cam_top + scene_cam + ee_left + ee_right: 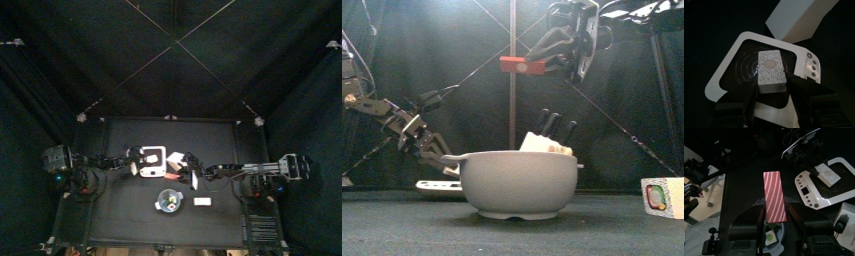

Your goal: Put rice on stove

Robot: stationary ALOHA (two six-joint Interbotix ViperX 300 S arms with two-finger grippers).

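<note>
Left gripper (772, 95) closed on a small white speckled packet (773, 71), apparently the rice, held over the black round cooking surface of a white stove (741, 65); jaws pinch the packet's near end, whether the packet's underside touches the plate cannot be told. Stove has a side panel with small buttons (811, 65). Top view: stove (151, 158) at table's left-middle, left arm entering from the left with the gripper at the stove. A pale box-like shape (801, 20) beyond the stove's far edge in the left wrist view, identity unclear. Right gripper (775, 215) clamped on a long red packet with thin white stripes (774, 195), held raised off the table; front view shows the same red packet (521, 65) high up, level, in the right gripper (543, 62) above and behind the bowl. Right wrist view looks down past the red packet to the stove (821, 183) with the speckled packet (827, 174) on its plate. Grey bowl (519, 182) with a side handle at the near middle of the table, a pale knife block behind it in the front view; in the top view the bowl (170, 199) sits near of the stove, well apart from it. Small carton with coloured print (663, 196) at near right, standing on the table (422, 230), apart from the bowl
</note>
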